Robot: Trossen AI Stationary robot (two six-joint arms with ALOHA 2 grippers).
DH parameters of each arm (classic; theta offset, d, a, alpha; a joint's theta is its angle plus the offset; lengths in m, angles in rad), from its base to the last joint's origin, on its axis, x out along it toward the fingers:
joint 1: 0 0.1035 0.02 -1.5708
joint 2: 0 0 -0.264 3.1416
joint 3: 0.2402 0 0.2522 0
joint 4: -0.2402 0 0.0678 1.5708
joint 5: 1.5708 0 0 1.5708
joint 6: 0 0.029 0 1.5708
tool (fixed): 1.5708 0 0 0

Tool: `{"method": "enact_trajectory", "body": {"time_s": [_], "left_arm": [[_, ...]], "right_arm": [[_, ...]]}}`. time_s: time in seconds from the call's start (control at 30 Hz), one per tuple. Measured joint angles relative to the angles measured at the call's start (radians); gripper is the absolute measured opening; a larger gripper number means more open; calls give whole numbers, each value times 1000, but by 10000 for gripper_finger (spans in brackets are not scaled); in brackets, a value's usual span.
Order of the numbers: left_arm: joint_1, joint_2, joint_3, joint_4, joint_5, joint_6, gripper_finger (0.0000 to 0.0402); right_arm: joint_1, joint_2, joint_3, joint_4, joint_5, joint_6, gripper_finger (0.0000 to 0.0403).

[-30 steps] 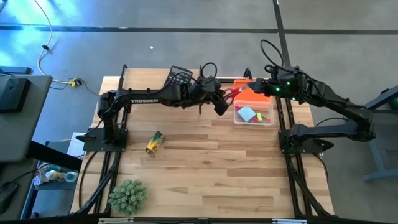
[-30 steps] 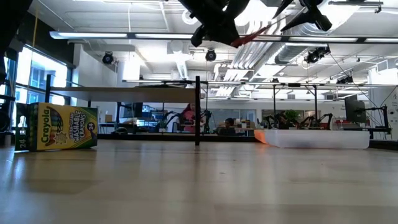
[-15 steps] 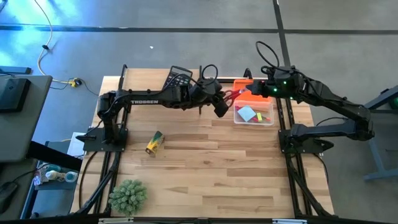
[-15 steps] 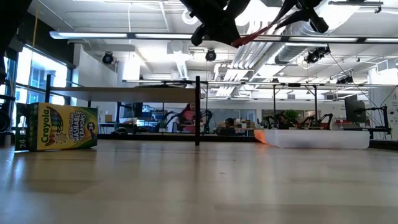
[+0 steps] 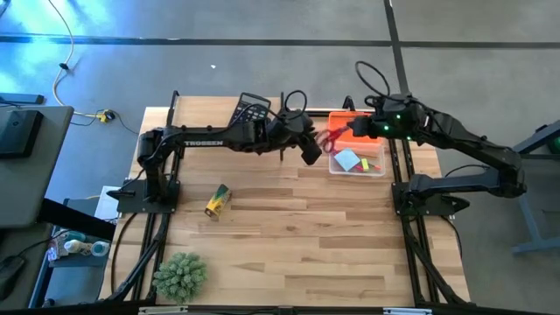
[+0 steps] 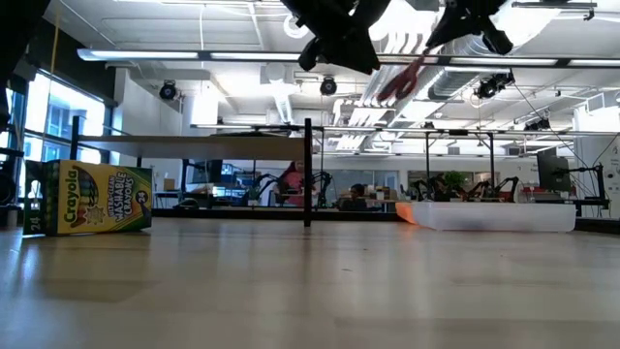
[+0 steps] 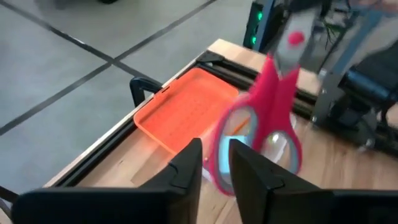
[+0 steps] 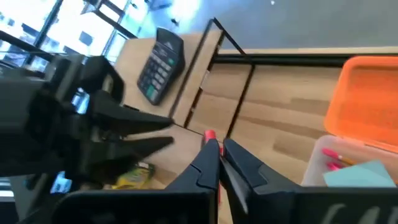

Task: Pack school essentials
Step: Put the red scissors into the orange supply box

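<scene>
The scissors are changing hands. A second ago my left gripper was clenching the red-handled scissors, and my right gripper was waiting wide beside the blade end. Now the right gripper is squeezing tight on that end, and the left fingers are letting go, a little apart. The scissors are swinging down under the right gripper, handles lowest, just past the left fingertips. I think the right arm is now carrying them alone, and the clear plastic box is sitting right below it, so dropping them in comes next.

The scissors are blurry in the left wrist view, so I cannot tell if a handle ring is brushing a left finger. Both grippers are cut off at the top of the low view. The right fingers are hiding the blades.
</scene>
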Motion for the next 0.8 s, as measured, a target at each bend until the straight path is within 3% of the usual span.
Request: {"method": "enact_trajectory", "body": {"time_s": [0.27,0.4,0.6,0.8], "left_arm": [[-6,2,0,-17,51,65,146],[-5,2,0,-68,133,42,174],[3,2,-1,-179,255,-4,180],[3,-7,-2,-245,275,-3,172]], "right_arm": [[0,-1,3,-80,0,-57,1],[-19,0,3,-140,-1,-137,1],[-75,0,3,-213,19,-238,0],[-123,0,3,-286,92,-345,0]]}}
